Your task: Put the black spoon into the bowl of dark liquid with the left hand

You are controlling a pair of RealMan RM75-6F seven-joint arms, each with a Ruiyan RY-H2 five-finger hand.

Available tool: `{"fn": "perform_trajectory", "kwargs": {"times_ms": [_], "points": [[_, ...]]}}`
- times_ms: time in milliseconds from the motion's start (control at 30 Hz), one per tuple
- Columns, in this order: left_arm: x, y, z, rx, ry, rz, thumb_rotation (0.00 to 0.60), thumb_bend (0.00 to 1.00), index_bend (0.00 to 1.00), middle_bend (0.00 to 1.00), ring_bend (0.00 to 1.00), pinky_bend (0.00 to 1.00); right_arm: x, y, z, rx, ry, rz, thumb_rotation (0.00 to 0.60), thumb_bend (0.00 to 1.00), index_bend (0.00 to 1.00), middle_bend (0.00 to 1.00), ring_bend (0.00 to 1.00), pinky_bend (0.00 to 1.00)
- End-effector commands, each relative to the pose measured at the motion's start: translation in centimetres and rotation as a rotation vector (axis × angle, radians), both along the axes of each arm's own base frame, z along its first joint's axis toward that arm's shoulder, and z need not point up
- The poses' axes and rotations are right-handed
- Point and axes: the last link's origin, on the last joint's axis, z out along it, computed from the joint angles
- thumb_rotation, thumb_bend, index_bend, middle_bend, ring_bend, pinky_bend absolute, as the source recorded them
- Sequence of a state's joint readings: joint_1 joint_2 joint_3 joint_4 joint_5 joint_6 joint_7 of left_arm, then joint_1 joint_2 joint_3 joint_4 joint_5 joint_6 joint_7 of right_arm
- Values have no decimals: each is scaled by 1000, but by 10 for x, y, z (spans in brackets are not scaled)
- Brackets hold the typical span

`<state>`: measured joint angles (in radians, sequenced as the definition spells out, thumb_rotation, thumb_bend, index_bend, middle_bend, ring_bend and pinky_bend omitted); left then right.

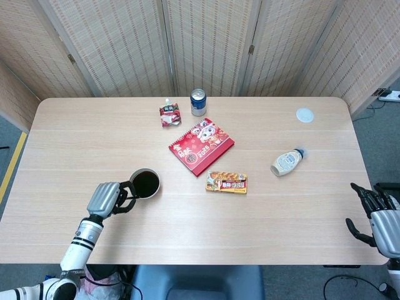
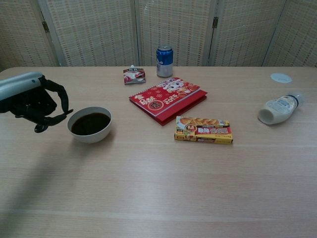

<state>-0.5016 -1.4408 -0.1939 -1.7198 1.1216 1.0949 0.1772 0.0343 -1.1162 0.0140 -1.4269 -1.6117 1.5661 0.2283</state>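
One robot hand beside bowl

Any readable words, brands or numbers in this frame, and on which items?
Nothing reads with certainty.
Red book: gold characters, too blurred to quote.
Snack box: printed text, too small.
Blue can: white marks, unreadable.
Red pouch: print illegible.
White bottle: label blurred.
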Motion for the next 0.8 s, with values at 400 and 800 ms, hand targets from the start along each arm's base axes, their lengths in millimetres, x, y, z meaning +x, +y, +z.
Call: {"fn": "perform_trajectory", "kwargs": {"times_ms": [400, 800], "points": [[43, 41, -42, -18, -217, -2, 600, 473, 687, 921, 848, 748, 0, 2, 4, -12, 9, -8, 600, 306, 37, 178, 203, 117], [49, 57, -81, -19, -191, 21, 600, 473, 689, 920, 849, 748, -1, 4, 6, -20, 7, -16, 600, 306, 37, 178, 203, 117]]}}
